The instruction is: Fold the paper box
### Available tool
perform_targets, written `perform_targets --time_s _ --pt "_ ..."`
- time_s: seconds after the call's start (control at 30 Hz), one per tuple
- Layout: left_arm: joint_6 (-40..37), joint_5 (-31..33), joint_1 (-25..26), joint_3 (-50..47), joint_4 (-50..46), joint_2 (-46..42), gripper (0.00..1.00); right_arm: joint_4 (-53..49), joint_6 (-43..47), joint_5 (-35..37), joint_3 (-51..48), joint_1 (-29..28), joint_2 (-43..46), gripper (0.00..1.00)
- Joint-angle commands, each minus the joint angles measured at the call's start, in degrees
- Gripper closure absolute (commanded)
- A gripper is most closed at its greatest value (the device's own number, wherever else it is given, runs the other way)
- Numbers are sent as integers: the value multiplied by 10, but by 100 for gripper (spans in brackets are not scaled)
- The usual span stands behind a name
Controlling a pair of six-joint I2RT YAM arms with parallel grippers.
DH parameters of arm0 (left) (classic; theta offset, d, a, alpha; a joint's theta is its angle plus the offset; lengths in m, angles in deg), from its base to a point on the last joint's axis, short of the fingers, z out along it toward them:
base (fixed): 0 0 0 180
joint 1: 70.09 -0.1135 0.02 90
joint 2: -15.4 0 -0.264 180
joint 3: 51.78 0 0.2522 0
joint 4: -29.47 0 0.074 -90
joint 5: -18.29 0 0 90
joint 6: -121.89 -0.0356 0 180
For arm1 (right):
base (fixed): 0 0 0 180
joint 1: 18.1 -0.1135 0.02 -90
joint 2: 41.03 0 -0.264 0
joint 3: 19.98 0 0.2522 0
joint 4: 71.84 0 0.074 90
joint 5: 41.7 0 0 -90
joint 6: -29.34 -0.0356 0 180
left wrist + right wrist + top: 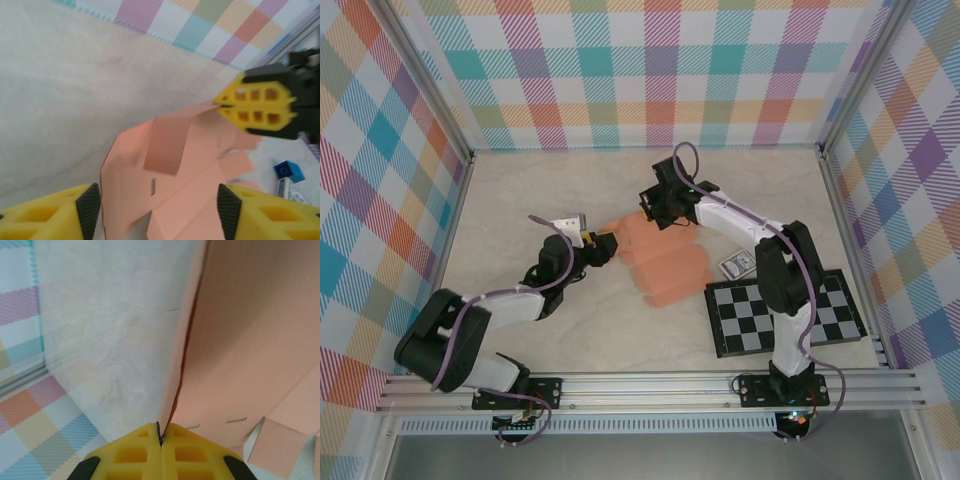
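Paper box [665,258] was an unfolded sheet: flat salmon-orange cut-out with creases and flaps, lying mid-table [540,200], just left of the checkered board [785,312]. No walls were up, so it wasn't a container yet. It was bare card on both the panels and the flaps.

Right gripper [657,210] was at the sheet's far edge. In the right wrist view its yellow fingers [132,455] were pressed together, with a thin edge of the paper box [250,340] pinched in the seam. The card rose away from the grip, and the table [110,330] showed to the left of it. The left wrist view agreed: right gripper [250,106] was clamped on a far corner of the sheet, and that corner was lifted off the surface.

Left gripper [605,246] was at the sheet's left edge. In the left wrist view, the left gripper [159,207] had its jaws well apart, black pads [90,207] facing inward and the paper box [180,190] lying between and below them. Couldn't tell whether the pads touched the card; nothing was gripped.

One rectangular flap [167,145] was tilted up off the sheet near its middle, with a short slit [152,186] cut just beside it toward the camera.

Other items: a small blue block [289,171] sat on the table past the sheet's right side. A small blue-and-white item [735,265] lay just beside the board's far-left corner, apart from the card. Couldn't tell what it was.
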Motion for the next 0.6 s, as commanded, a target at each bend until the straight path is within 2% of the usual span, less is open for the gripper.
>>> perform_targets --time_s 0.0,0.13,0.17,0.2,0.3,0.37,0.43,0.57 --pt "-4 22 -3 25 -101 -61 30 107 93 -40 -35 11 37 100" --pt "-33 20 -14 43 -163 -95 25 216 156 -120 -103 24 60 100" --pt "-49 26 -15 45 -169 -97 10 236 162 -139 -119 29 64 100" --pt "-65 33 -16 49 -183 -98 2 258 169 -155 -136 34 69 100" --pt "-129 25 -23 50 -192 -93 0 313 176 -191 -182 47 77 100" --pt "-168 -1 -32 24 -145 -95 0 355 170 -216 -204 56 75 100" --pt "-174 15 -37 5 -113 -99 0 382 171 -244 -216 64 72 100" --pt "-219 53 -41 -41 -51 -112 0 367 202 -289 -211 83 68 100"
